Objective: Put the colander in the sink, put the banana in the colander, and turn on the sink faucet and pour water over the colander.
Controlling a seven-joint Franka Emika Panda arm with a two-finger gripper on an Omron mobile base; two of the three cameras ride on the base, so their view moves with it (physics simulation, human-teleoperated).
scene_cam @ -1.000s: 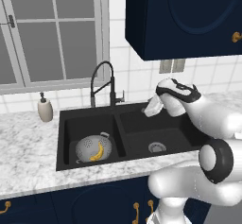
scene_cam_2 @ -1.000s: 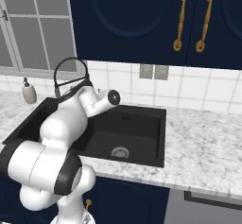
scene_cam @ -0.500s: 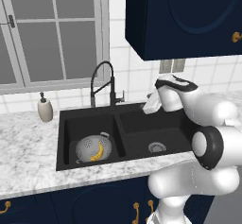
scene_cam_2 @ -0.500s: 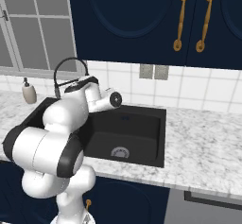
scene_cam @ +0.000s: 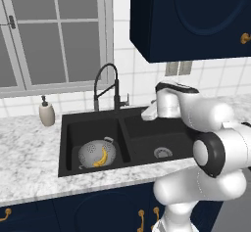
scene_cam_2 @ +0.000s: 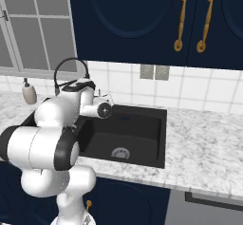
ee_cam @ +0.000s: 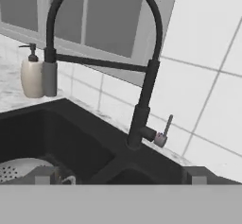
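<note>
1. Your arm is swinging left over the sink (scene_cam: 142, 128), carrying the claw (scene_cam: 148, 112) nearer the sink faucet (scene_cam: 115, 90).
2. Your elbow joint is rotating, its dark ring now turning toward the left base camera.

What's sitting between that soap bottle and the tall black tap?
Nothing: in the left base view, bare marble counter and window sill separate the soap bottle from the tap.
</note>
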